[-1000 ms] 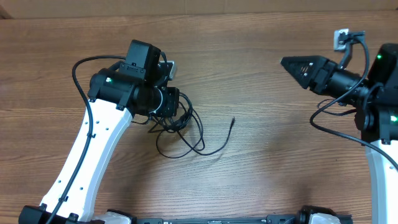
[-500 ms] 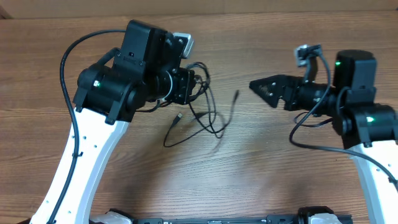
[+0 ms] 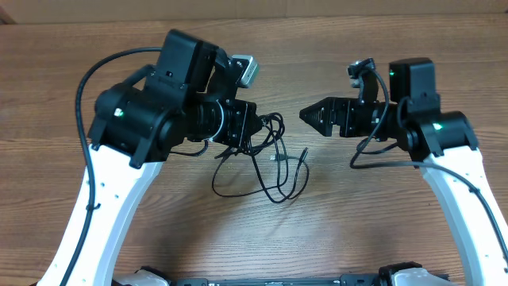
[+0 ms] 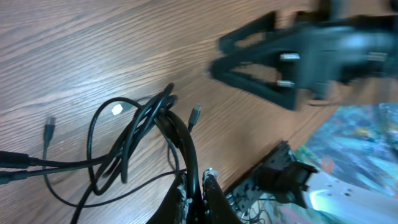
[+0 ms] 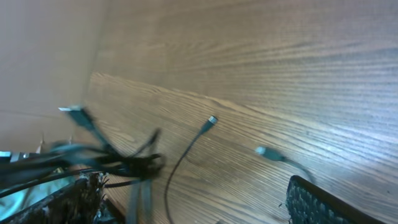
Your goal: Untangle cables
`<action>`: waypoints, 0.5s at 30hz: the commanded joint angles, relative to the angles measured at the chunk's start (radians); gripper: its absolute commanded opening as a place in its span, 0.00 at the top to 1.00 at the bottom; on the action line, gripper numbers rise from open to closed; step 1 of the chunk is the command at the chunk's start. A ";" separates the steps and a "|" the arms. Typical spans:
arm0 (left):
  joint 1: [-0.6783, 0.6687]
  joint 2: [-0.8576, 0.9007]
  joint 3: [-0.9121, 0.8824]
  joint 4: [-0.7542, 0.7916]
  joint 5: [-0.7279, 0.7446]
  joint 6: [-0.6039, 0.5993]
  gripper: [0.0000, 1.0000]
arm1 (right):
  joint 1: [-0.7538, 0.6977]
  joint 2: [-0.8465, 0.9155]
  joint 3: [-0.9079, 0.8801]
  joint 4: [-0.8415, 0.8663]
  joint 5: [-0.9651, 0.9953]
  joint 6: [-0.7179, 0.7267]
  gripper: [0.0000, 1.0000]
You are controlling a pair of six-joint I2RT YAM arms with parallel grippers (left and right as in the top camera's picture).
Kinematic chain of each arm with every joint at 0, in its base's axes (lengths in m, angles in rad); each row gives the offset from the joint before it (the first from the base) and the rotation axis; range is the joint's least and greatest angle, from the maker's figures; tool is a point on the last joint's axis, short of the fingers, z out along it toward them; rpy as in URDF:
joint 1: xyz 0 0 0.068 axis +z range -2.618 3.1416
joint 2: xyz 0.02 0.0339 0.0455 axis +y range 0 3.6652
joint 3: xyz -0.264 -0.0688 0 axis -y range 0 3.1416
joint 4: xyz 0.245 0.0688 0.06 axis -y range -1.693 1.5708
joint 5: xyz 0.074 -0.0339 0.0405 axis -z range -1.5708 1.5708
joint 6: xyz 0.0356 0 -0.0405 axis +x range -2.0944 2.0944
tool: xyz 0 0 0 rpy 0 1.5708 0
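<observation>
A brown wood-grain table [image 3: 341, 238] fills the overhead view. The left arm [image 3: 103, 214] rises from the near edge on a white link and ends in a bulky black wrist over the table's middle-left. The right arm [image 3: 464, 199] mirrors it from the near right, with its black wrist turned inward so that the two face each other.

The left gripper [image 4: 199, 184] is pinched tight on the cables [image 3: 270, 159]. In the left wrist view its fingertips meet at the bottom of the frame, and several black strands rise out from between them. The right gripper [image 3: 306, 116] points at the bundle from just to its right and is apart from it. In its own wrist view two textured fingers show, far apart at the lower left and lower right, with nothing against them, so the jaws stand wide and empty.

The cables lie between the two grippers as a knotted bunch of thin black cords at the left gripper's tips. Loose loops spread from it toward the near side of the table. Whether the loops rest on the wood or hang just above it cannot be told.

The smallest things are the plug tips [image 3: 303, 152] — one on a free end that curves out on the bundle's right side, nearest the right gripper, and another, a pale one, in among the loops just left of it.
</observation>
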 commanded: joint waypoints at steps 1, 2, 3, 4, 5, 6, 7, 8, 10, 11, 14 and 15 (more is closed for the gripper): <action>-0.003 -0.006 0.075 -0.006 0.075 -0.017 0.96 | 0.024 0.040 0.018 -0.002 -0.013 -0.087 0.08; -0.003 -0.006 0.085 -0.006 0.080 -0.032 0.96 | 0.033 0.050 0.018 -0.002 -0.013 -0.110 0.09; -0.003 -0.006 0.097 -0.007 0.079 -0.053 0.96 | 0.044 0.058 0.018 -0.001 -0.017 -0.140 0.11; -0.003 -0.006 0.108 -0.007 0.076 -0.070 0.96 | 0.055 0.063 0.018 0.003 -0.033 -0.175 0.15; -0.003 -0.006 0.116 -0.006 0.058 -0.087 0.96 | 0.066 0.066 0.018 0.010 -0.058 -0.205 0.17; -0.003 -0.006 0.120 -0.007 0.031 -0.109 0.96 | 0.077 0.066 0.018 0.019 -0.092 -0.237 0.17; -0.003 -0.006 0.122 -0.009 -0.006 -0.141 0.96 | 0.090 0.065 0.018 0.032 -0.133 -0.273 0.18; -0.003 -0.006 0.122 -0.010 -0.017 -0.151 0.96 | 0.097 0.065 0.018 0.040 -0.151 -0.286 0.17; -0.003 -0.006 0.122 -0.015 -0.050 -0.169 0.96 | 0.116 0.065 0.018 0.061 -0.176 -0.309 0.17; -0.003 -0.006 0.122 -0.016 -0.071 -0.173 0.96 | 0.126 0.065 0.018 0.073 -0.178 -0.313 0.17; -0.003 -0.006 0.122 -0.024 -0.140 -0.173 0.96 | 0.145 0.065 0.018 0.098 -0.177 -0.336 0.17; -0.003 -0.006 0.122 -0.026 -0.153 -0.173 0.96 | 0.147 0.065 0.018 0.107 -0.178 -0.338 0.16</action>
